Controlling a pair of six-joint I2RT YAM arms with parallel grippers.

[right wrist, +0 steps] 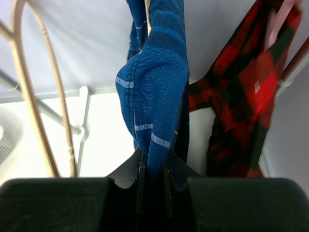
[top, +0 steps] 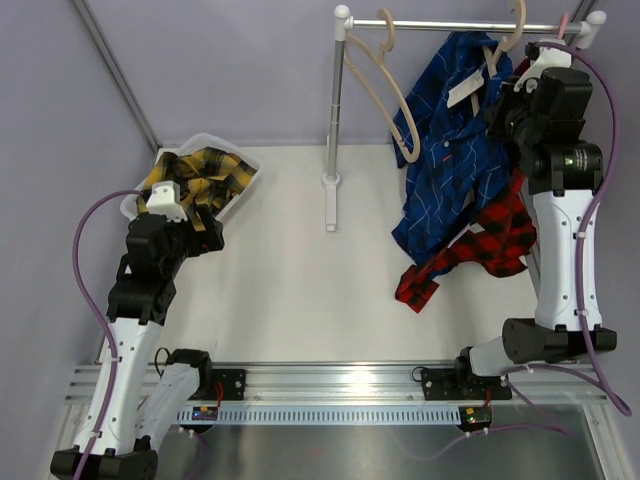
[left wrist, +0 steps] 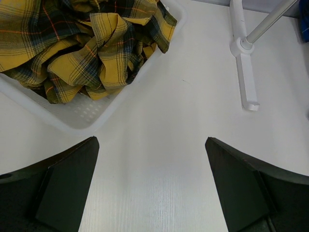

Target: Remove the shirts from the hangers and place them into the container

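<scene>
Pinching a fold of the blue shirt with the right gripper; holding the left gripper spread wide beside the container.

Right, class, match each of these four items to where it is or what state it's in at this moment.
1 yellow-and-black shirt
2 blue shirt
3 red-and-black shirt
4 beige hanger

A pinched in the right end effector
B bare, hooked on the rail
C crumpled in the basket
D hangs by the right arm, not gripped

Pairs: 1-C, 2-A, 3-D, 4-B
</scene>
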